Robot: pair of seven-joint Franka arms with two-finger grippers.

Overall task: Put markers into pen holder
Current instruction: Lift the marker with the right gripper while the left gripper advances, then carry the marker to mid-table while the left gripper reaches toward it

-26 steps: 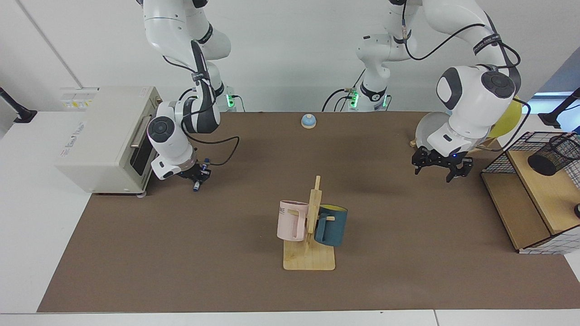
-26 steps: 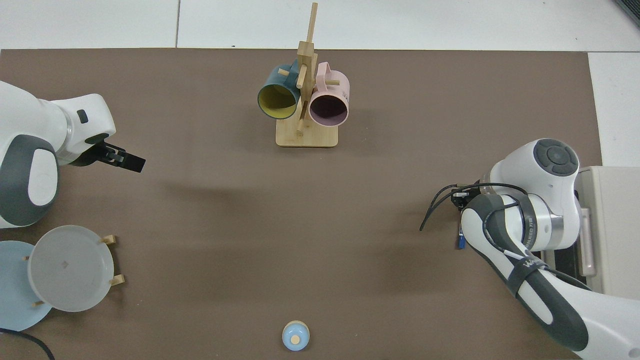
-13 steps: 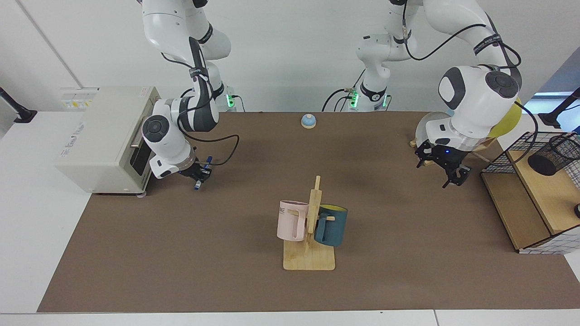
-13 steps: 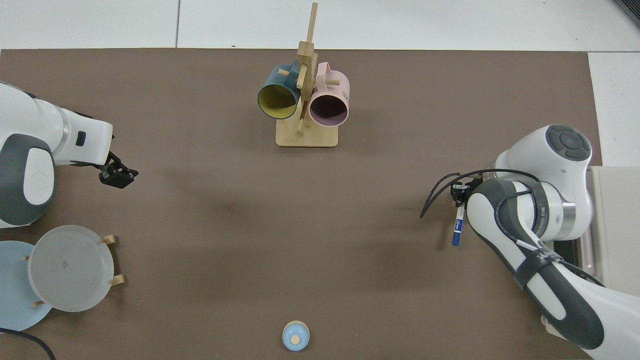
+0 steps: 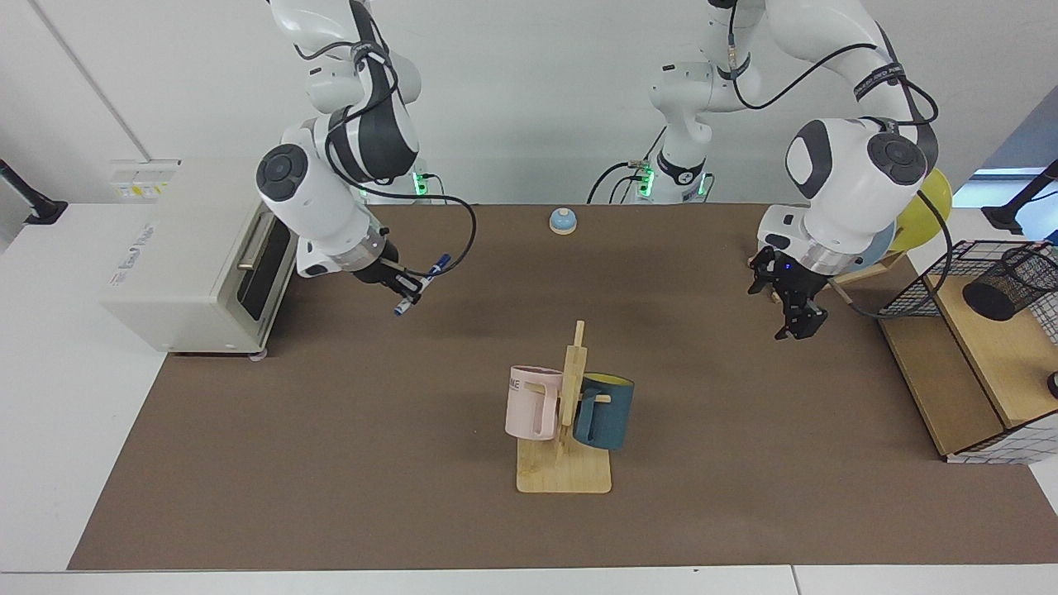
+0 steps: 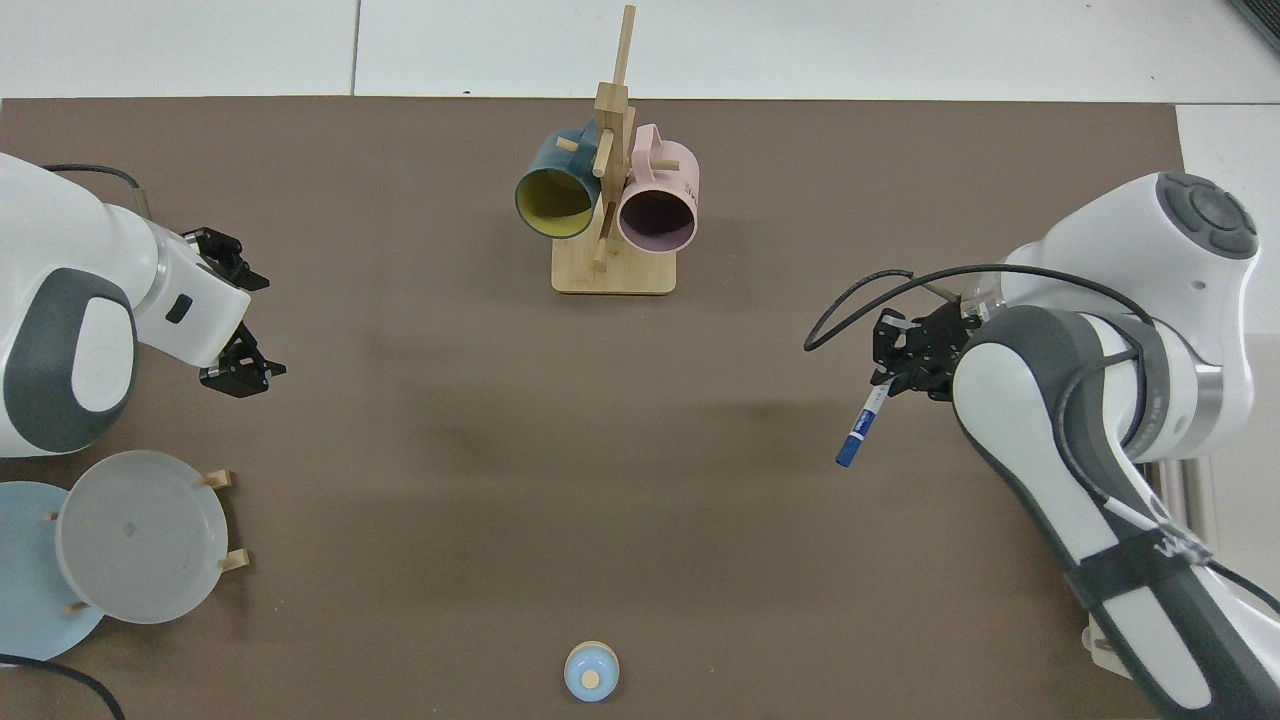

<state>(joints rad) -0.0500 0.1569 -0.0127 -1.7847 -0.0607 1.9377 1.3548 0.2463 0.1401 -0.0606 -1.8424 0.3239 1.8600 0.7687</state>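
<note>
The right gripper (image 5: pixel 411 286) pinches the marker (image 5: pixel 420 284) above the brown mat (image 5: pixel 331 430), near the toaster oven (image 5: pixel 194 252); its long axis is tilted, one blue end pointing down toward the mat; the left gripper (image 5: pixel 792 318) hangs with fingers spread, near the wire basket (image 5: pixel 913 289) holding the pen holder (image 5: pixel 1008 281).

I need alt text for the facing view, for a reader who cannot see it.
The right claw holds a marker above the brown table, near a toaster oven. The left claw hangs empty across the table, near the wire basket where the black mesh pen holder lies. A mug rack stands in the middle.
</note>
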